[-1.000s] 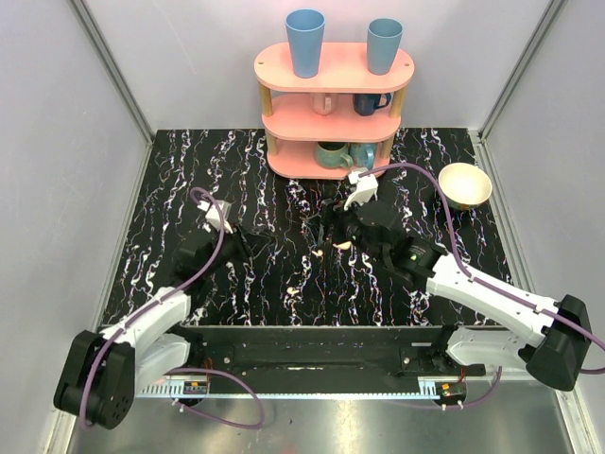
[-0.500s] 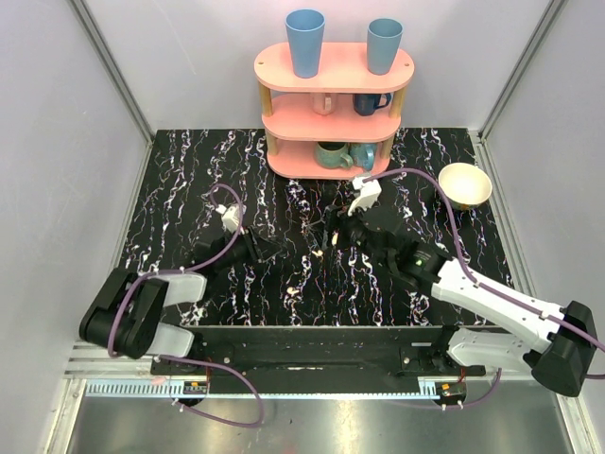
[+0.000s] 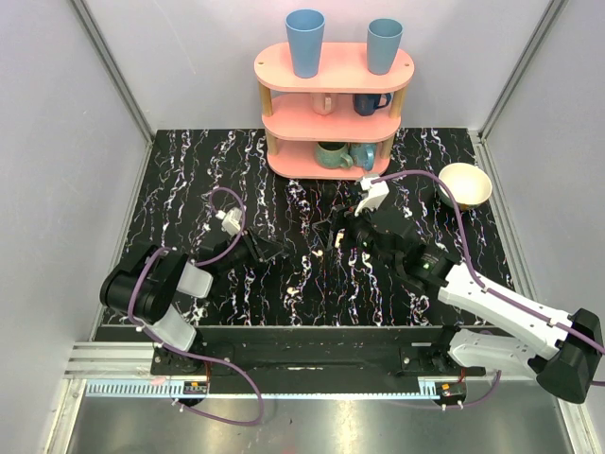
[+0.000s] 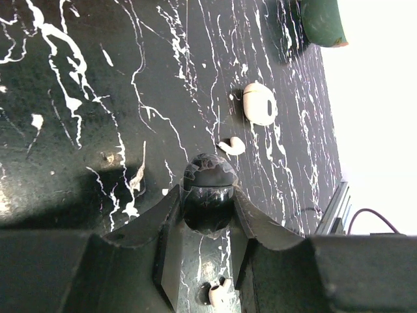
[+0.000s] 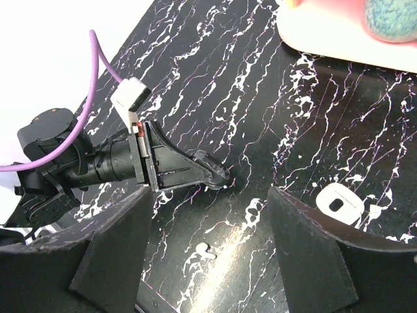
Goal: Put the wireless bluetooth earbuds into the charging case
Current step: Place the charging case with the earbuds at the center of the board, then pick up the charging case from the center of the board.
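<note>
The charging case [image 5: 340,202], a cream-white pebble with a dark slot, lies on the black marbled table just beside my right gripper's right finger. It also shows in the left wrist view [image 4: 259,103]. One earbud [image 4: 232,146] lies between the case and my left gripper. Another earbud [image 5: 205,248] lies nearer the table's front edge; it also shows in the top view [image 3: 291,284]. My right gripper [image 5: 210,195] hovers wide open and empty over the table. My left gripper [image 4: 208,195] is low near the table, closed on a small dark object, and points at the case [image 3: 274,251].
A pink three-tier shelf [image 3: 334,104] with blue cups and mugs stands at the back. A cream bowl [image 3: 464,184] sits at the back right. Grey walls close in both sides. The metal rail runs along the near edge.
My left arm has folded back while its gripper slid right toward the earbuds. My right gripper has shifted slightly right and now hovers beside the case.
</note>
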`<state>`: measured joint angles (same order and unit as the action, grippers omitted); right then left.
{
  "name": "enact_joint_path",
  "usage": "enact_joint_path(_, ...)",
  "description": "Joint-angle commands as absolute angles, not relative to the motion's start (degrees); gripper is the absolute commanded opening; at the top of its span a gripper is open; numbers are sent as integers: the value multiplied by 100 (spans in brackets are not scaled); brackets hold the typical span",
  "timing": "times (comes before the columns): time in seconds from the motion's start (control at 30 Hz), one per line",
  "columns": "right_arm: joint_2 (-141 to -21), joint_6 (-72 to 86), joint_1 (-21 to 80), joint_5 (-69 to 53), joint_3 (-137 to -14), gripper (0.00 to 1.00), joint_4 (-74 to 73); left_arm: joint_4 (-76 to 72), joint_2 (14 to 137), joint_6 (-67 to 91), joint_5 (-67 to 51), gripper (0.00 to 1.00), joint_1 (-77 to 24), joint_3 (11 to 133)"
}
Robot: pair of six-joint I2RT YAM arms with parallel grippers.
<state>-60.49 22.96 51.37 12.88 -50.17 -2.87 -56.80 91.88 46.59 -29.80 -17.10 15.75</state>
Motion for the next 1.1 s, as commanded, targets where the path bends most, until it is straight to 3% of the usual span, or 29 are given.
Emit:
enact_joint_path(0.0,-6108,2294,5089,1371,-5080,78,-193,-6311,9325,4764,-3050,28,-1600,1547)
enact_joint_path(0.1,-6082,2259,5098,1380,-5089,78,-193,-6390,9369,4746,-3067,29,-1565,1477)
enact_joint_path(0.47,-6135,2241,5080,1581,-5124,79,-404,-5485,9159,4123,-2831,58,-1459,1494)
enact_joint_path(0.83,-6582,3355,3965,1686,-5238,83,-1369,-2032,6163,2760,-1293,69,-1284,1941)
enact_joint_path(1.07,-7724,4217,3771,2056,-5642,91,-1951,-1301,5581,2742,-2205,70,-1169,2653)
